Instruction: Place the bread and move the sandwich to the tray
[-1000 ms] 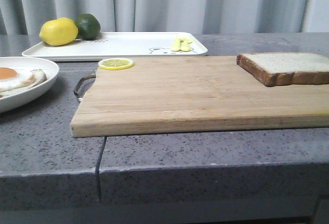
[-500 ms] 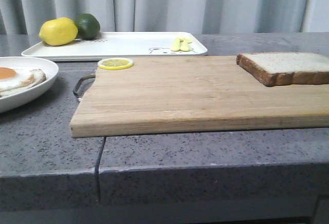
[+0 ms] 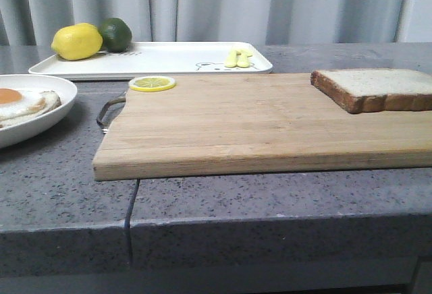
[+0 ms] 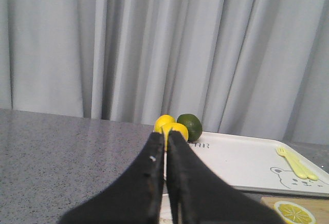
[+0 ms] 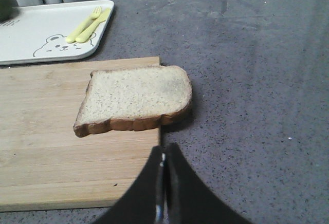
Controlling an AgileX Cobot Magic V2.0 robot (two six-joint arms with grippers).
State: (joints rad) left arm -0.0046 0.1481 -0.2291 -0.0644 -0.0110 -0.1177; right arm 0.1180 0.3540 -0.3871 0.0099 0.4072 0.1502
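Note:
The bread (image 3: 374, 89) lies flat at the right end of the wooden cutting board (image 3: 256, 125); in the right wrist view the bread (image 5: 134, 98) overhangs the board's edge. The fried egg (image 3: 20, 103) sits on the round white plate (image 3: 47, 120) at the left. The white tray (image 3: 162, 60) lies at the back; it also shows in the left wrist view (image 4: 241, 165). My right gripper (image 5: 163, 154) is shut and empty, short of the bread. My left gripper (image 4: 165, 136) is shut and empty, facing the tray. Neither gripper shows in the front view.
A lemon (image 3: 76, 41) and a lime (image 3: 116, 34) sit at the tray's left end, a yellow fork and knife (image 3: 237, 58) near its right end. A lemon slice (image 3: 152, 83) lies on the board's far left corner. A seam (image 3: 131, 206) splits the grey countertop.

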